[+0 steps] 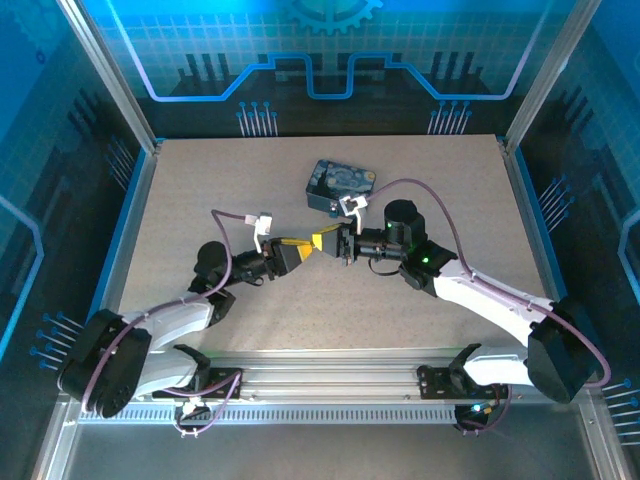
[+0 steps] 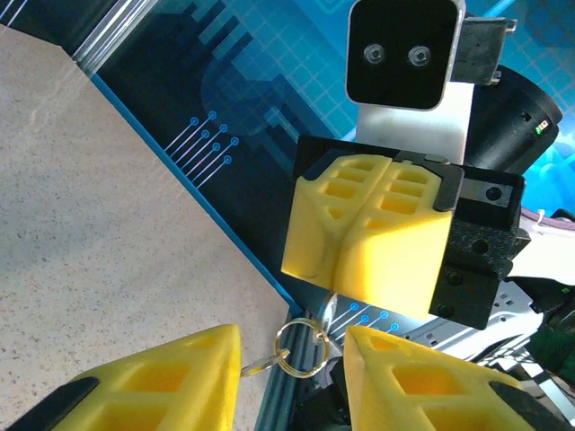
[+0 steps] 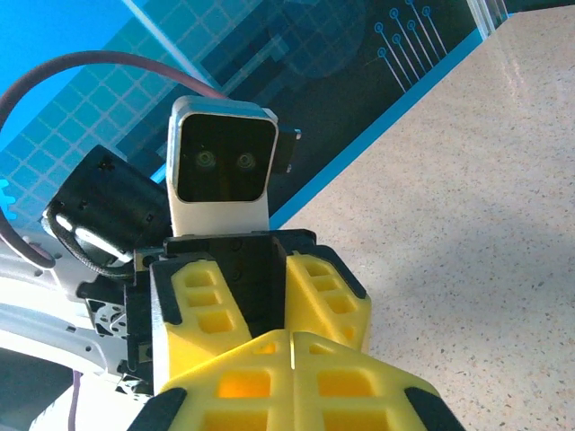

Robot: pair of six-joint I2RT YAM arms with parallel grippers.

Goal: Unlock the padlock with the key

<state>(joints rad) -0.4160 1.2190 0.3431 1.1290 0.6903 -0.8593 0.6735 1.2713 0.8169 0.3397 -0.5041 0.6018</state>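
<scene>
Left arm (image 1: 175, 325), right arm (image 1: 490, 295) bent inward, nose to nose, left gripper (image 2: 294, 329) spread, right gripper (image 3: 292, 336) squeezed tight, it seems.

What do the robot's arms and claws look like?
The left arm and right arm are white with black joints, and a purplish cable loops along each. The left gripper and right gripper have chunky yellow fingers with square hollows on black mounts. Each wrist carries a white camera box with a black face.

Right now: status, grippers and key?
Left gripper open around small silvery ring. Right gripper shut on thin metal piece joined to that ring; key unconfirmed. Dark-blue painted tin sits apart.
</scene>
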